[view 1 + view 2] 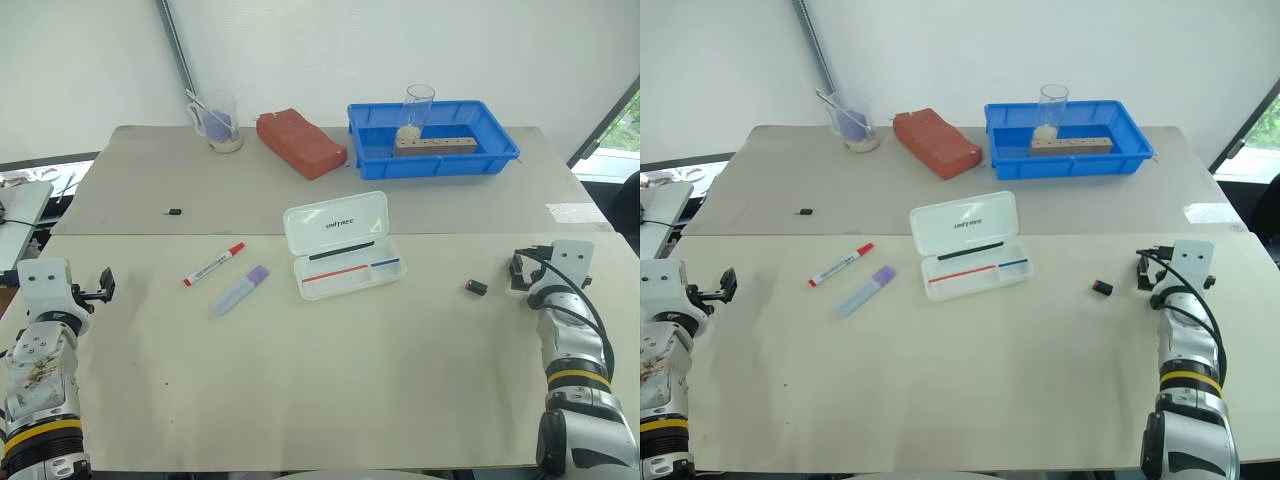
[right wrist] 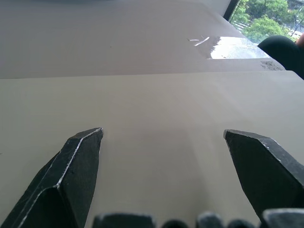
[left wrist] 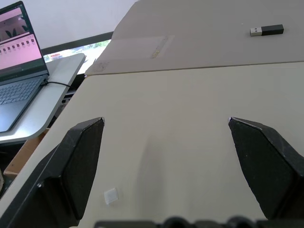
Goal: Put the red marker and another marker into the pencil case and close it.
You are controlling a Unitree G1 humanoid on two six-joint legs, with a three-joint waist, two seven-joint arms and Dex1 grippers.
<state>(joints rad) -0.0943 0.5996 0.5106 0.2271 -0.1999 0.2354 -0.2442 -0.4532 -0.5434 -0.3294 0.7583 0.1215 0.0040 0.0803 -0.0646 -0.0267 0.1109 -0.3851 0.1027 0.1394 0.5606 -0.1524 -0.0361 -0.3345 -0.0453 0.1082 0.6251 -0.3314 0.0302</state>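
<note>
Left pincer (image 3: 166,142): fingers spread wide, nothing between them, hovering over bare tabletop (image 1: 320,400) at its left edge. Beyond its tips, a small black USB stick (image 3: 267,31) lies on the far panel; a laptop (image 3: 19,71) sits on a side desk off the tabletop's edge.

Right pincer (image 2: 164,142): fingers likewise wide apart and empty, over bare surface at the right edge. A small black-and-red object (image 1: 477,287) lies just inboard of it.

The red marker (image 1: 213,264) lies flat between the two pincers, nearer the left one. Long axis diagonal; red cap points away from the robot and toward the right pincer, tail toward the left pincer.

Another marker (image 1: 241,290), lavender barrel, lies just beside the red one on the robot's side, apart from it, roughly parallel. Purple cap points the same way, toward the case.

The pencil case (image 1: 345,245) sits about midway between the pincers, further out than both. Lid open, propped back, lettering visible. Tray's long axis runs across the tabletop, slightly tilted; a black, a red and a blue stick lie lengthwise inside.

Far side, well beyond both pincers: measuring cup (image 1: 220,122), red-brown block (image 1: 300,142), blue tray (image 1: 432,140) holding a clear glass (image 1: 417,112) and a wooden block.
</note>
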